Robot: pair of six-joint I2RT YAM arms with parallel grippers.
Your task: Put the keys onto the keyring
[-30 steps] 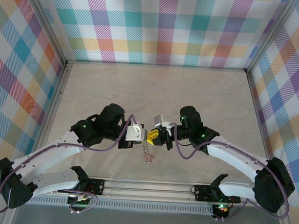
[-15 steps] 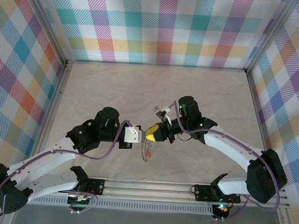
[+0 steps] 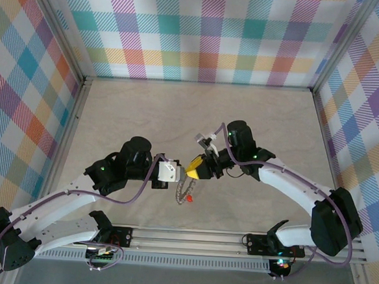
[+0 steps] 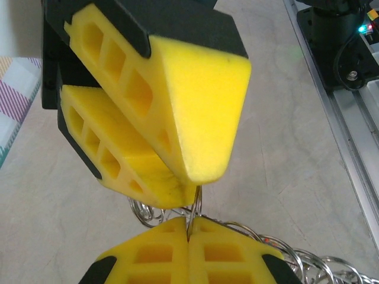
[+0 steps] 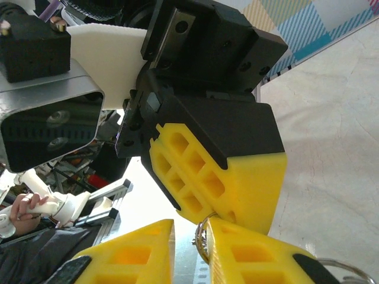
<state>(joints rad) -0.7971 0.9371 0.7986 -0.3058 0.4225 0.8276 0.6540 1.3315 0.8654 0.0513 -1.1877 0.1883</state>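
Note:
Between the two arms in the top view, the keys (image 3: pixel 184 190) dangle in a silver bunch with a small red piece (image 3: pixel 187 200) at the bottom. My left gripper (image 4: pixel 190 229) is shut on the thin keyring (image 4: pixel 196 204), which stands edge-on between its yellow pads. More looped metal of the keys (image 4: pixel 144 211) shows behind those pads. My right gripper (image 5: pixel 192 228) meets the left one tip to tip, jaws slightly apart. The keyring (image 5: pixel 201 236) rests against its right finger (image 5: pixel 254 254) only. From above, the left gripper (image 3: pixel 181 174) and right gripper (image 3: pixel 198 167) touch above the table.
The beige table (image 3: pixel 178 115) is walled by plaid panels at the back and sides. An aluminium rail (image 3: pixel 189 236) with both arm bases runs along the near edge. The left wrist camera block (image 5: pixel 41 118) sits close above the right fingers.
The right wrist turned and shifted back a little. Its jaws, shut before, now stand slightly apart. The left gripper keeps its hold and the key bunch hangs a little further left.

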